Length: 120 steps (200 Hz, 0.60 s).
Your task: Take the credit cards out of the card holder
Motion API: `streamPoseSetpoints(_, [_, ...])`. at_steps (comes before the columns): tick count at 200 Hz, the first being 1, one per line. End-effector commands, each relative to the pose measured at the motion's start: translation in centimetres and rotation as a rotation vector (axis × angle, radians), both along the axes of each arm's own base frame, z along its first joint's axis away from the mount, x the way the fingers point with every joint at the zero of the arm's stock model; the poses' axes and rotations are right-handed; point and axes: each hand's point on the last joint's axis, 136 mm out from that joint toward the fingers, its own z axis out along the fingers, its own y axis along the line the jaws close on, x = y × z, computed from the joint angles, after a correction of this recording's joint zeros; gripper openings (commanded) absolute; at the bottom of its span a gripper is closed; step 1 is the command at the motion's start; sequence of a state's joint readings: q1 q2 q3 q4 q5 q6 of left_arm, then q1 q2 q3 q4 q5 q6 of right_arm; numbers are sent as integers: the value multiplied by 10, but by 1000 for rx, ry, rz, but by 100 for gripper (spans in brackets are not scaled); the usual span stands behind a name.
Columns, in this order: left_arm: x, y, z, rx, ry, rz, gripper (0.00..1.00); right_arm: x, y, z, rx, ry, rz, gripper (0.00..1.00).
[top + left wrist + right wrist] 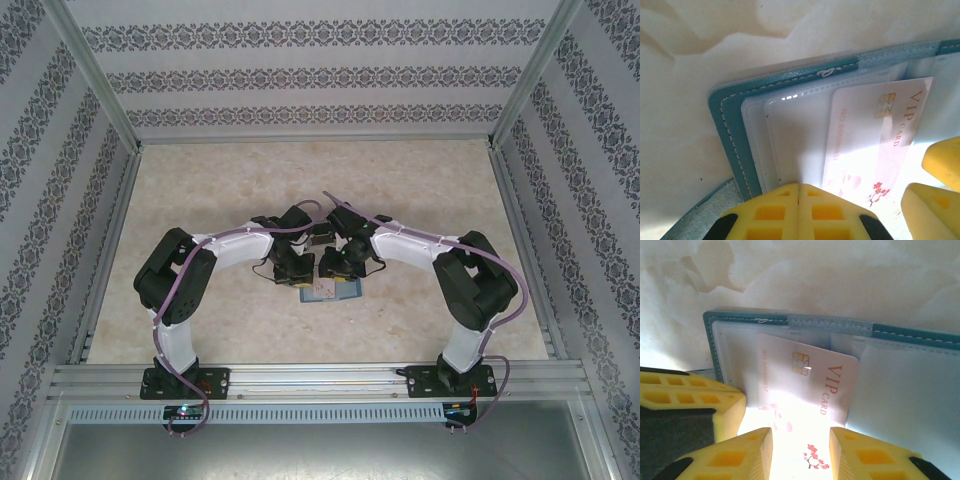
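The credit card (pixel 805 380), a thin pale pink-white plastic rectangle with a gold chip and red VIP lettering, sits half out of a clear plastic sleeve (pixel 790 135) in the open teal-blue stitched card holder (pixel 740 317), which lies flat on the beige marbled worktop (pixel 200 200) between my arms. I judge the card light, stiff and slick, best pinched by its bare near end. My right pincer (pixel 800 455) straddles that end, jaws apart, not visibly clamped. My left pincer (pixel 799 210) is closed, pads together over the holder's left part, probably pinning it. Whether the other sleeves hold cards I cannot tell.
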<state>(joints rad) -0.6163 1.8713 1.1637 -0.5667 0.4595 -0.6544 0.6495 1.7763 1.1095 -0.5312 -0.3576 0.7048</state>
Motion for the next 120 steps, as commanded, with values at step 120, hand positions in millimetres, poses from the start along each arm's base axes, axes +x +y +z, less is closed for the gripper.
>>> streamPoseSetpoints(120, [-27,21,-35,136,113,-32,2,-9,-8,-30,-39,81,-6,36])
